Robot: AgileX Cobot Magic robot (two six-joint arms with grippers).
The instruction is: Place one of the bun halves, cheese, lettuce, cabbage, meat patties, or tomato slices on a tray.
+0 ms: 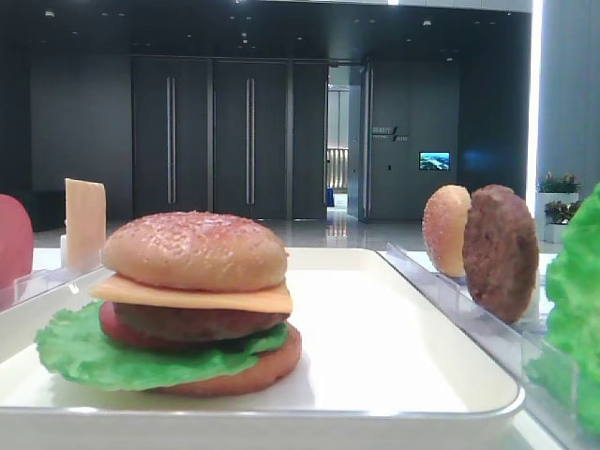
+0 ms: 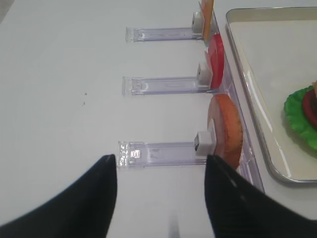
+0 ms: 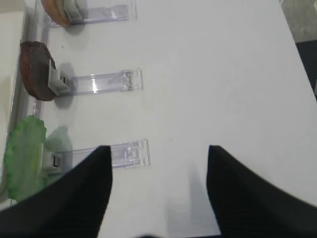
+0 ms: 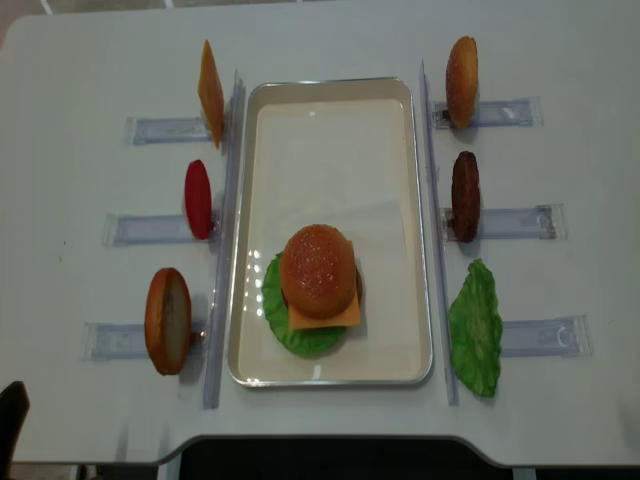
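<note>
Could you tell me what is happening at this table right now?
A finished burger sits on the tray, bun top over cheese, patty, tomato, lettuce and bun bottom. Neither hand holds anything: the right hand hangs open over bare table beside the spare lettuce, and the left hand hangs open near the spare bun bottom. Spares stand in racks on both sides.

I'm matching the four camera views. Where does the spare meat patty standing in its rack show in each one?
Exterior high: meat patty at right, upright beside the bun top.
Right wrist: upper left, above the lettuce.
Left wrist: not in it.
Realsense: right of the tray, middle rack.
Shared landmark: the lettuce next to it.
</note>
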